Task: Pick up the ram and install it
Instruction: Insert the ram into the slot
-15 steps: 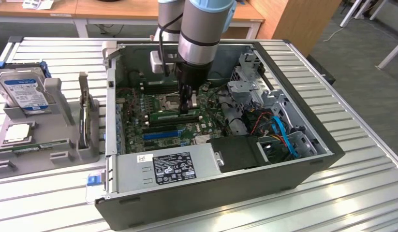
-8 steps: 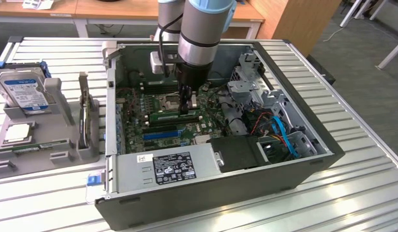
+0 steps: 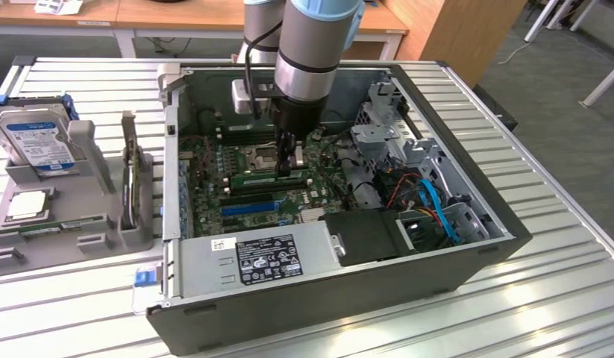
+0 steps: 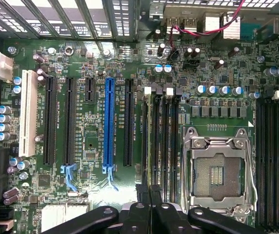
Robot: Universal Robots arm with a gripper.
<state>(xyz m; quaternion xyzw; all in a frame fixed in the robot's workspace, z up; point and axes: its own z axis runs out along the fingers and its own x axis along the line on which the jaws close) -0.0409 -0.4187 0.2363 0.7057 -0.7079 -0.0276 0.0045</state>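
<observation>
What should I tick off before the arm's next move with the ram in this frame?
1. Hand shut on the ram: ok.
2. Ram lying along the black memory slots inside the case: ok.
3. Ram pressed fully into its slot: cannot tell.
4. White slot latches open: cannot tell.
5. Blue cables away from the hand: ok.
6. Hard drive outside the case, out of the way: ok.
</observation>
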